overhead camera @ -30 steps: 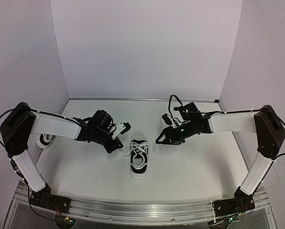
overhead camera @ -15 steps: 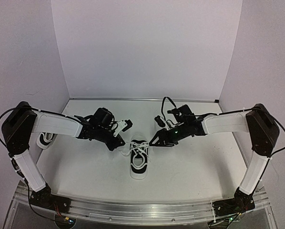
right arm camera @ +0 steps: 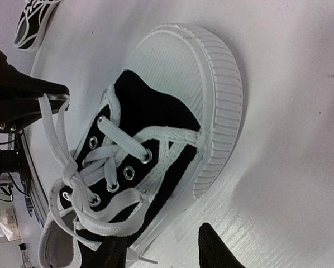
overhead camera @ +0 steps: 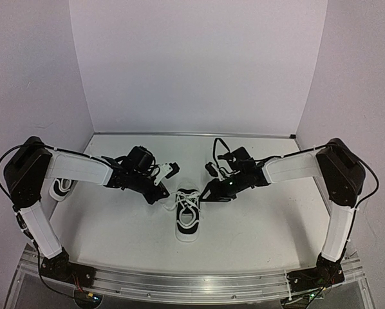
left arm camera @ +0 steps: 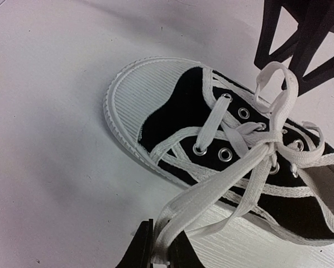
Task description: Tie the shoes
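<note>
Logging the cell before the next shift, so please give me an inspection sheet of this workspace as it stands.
Surface: white table, flat.
Job's things: centre sneaker upright, its white lace loose, no finished bow; second sneaker at the left edge, partly under the left arm.
Clutter: nothing seen.
Grippers: left gripper shut on the white lace; right gripper open beside the centre sneaker.
Cables: black cable loops above the right wrist.
Surroundings: plain pale walls; metal rail along the near edge.
</note>
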Robot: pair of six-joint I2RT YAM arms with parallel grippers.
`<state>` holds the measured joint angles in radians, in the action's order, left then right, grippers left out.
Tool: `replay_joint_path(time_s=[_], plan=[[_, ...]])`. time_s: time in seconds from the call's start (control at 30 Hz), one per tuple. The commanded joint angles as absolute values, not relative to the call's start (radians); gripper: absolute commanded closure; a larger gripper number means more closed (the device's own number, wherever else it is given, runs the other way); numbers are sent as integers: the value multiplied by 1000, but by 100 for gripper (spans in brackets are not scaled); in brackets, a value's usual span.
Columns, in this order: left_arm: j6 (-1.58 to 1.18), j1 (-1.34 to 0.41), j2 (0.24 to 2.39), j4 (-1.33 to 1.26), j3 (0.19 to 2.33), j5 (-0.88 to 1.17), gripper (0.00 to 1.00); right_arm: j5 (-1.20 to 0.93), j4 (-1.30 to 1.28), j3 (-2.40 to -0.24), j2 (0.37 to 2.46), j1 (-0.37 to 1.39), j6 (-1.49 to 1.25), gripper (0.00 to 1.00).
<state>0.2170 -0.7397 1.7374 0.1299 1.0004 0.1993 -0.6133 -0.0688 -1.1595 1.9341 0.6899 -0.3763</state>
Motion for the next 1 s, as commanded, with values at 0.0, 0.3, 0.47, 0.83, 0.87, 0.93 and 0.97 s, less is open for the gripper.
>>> replay_joint_path(time_s=[0.0,0.3,0.47,0.83,0.87,0.93,0.97], plan=[[233,-742,1749,106,1039,211,89,-593,-32,-1226,1953,691,-394,59],[237,-742,1752,107,1039,210,90,-606,-14,-1291,2026,693,-411,62],[244,-742,1747,114,1039,205,90,-618,-20,-1306,2052,698,-404,65],[244,-742,1755,110,1037,204,90,-586,-64,-1345,2055,731,-374,61],[243,-742,1754,111,1038,204,90,-543,-87,-1359,2061,733,-370,61],[245,-742,1753,113,1038,204,89,-459,-153,-1389,2066,733,-362,61],[245,-742,1752,115,1040,204,90,-424,-173,-1391,2060,733,-359,61]])
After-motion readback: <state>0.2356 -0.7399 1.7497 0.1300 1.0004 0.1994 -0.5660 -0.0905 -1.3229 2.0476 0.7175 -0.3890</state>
